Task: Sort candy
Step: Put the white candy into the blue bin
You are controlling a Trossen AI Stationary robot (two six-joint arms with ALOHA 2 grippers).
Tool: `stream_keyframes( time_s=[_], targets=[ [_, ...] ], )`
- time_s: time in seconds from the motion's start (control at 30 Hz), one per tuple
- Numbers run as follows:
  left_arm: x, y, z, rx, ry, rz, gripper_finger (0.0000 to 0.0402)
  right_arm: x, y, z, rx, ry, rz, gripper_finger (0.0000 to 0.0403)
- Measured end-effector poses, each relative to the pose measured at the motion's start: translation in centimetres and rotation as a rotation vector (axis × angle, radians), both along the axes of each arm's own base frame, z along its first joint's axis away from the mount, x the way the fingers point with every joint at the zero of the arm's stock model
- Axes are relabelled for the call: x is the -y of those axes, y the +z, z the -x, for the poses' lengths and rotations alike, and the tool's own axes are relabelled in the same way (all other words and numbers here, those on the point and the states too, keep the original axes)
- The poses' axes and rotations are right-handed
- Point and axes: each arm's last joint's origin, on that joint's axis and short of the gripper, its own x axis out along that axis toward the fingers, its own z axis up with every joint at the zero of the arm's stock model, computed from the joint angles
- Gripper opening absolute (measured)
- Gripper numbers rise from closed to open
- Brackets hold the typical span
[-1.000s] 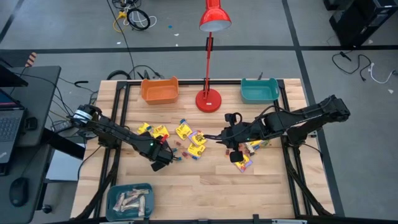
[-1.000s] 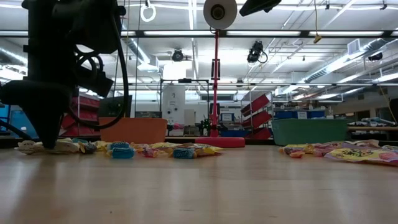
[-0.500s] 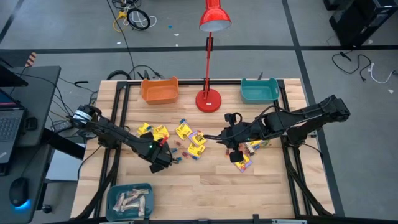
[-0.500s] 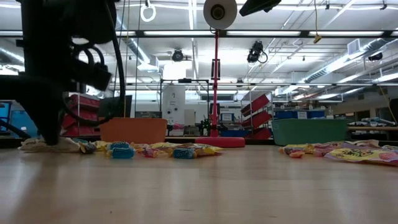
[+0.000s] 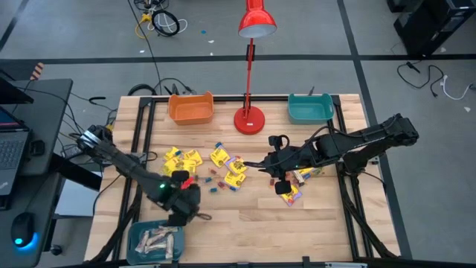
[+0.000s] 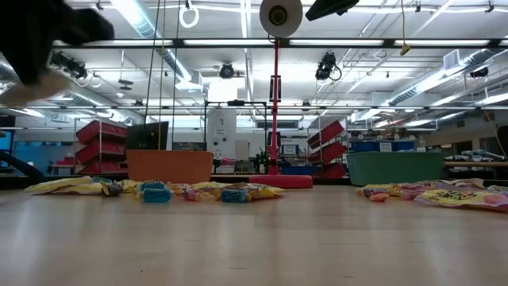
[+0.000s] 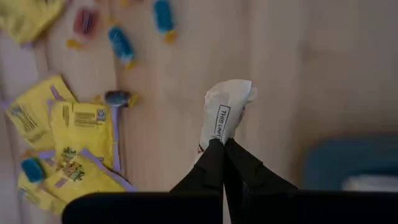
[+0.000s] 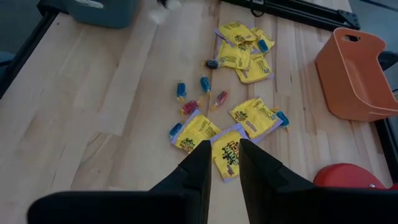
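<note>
The candy lies in two heaps on the wooden table: yellow packets [image 5: 219, 156] with small blue and red pieces [image 7: 121, 43] left of the middle, and more packets [image 5: 291, 195] at the right. My left gripper [image 5: 183, 204] hangs above the table near the blue-grey bin [image 5: 155, 240]. It is shut on a pale beige wrapped bar [image 7: 225, 112]. My right gripper [image 5: 281, 183] hovers over the middle of the table, slanting down. It is open, and its fingers [image 8: 199, 163] stand above a yellow packet [image 8: 227, 149] without touching it. My left gripper pinches the pale bar by one end [image 7: 216, 138] between its two shut fingers. The fingers come from above and point down, running along the bar. The bar sticks out below the fingertips, clear of the table.
An orange bin [image 5: 191, 109] and a teal bin [image 5: 310, 109] stand at the far edge with a red lamp's base [image 5: 250, 120] between them. The blue-grey bin at the near left holds several pale bars. Bare wood [image 5: 245, 223] lies along the near edge.
My left gripper has shut on the pale bar at the left end of the left candy heap. It has risen with the bar, swung toward the near edge and the blue-grey bin, and rolled its wrist. The bar is now lifted clear of the table.
</note>
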Motion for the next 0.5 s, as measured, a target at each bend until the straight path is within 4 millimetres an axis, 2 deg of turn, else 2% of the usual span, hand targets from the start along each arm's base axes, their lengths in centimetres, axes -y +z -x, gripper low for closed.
stream_keyframes(
  time_s=[0.27,0.37,0.5],
  targets=[
    [5.6,5.1,3.3,0.052,-0.004,0.187,0.0,0.0,-0.1,0.1,-0.015,-0.004,-0.001,0.0068],
    [7.3,5.9,4.9,0.077,0.056,0.237,0.0,0.0,-0.4,-0.2,-0.024,-0.004,0.002,0.0068],
    [9.1,5.9,6.9,0.071,0.149,0.299,0.0,-0.2,-1.2,-0.9,-0.048,-0.004,0.008,0.0068]
  ],
)
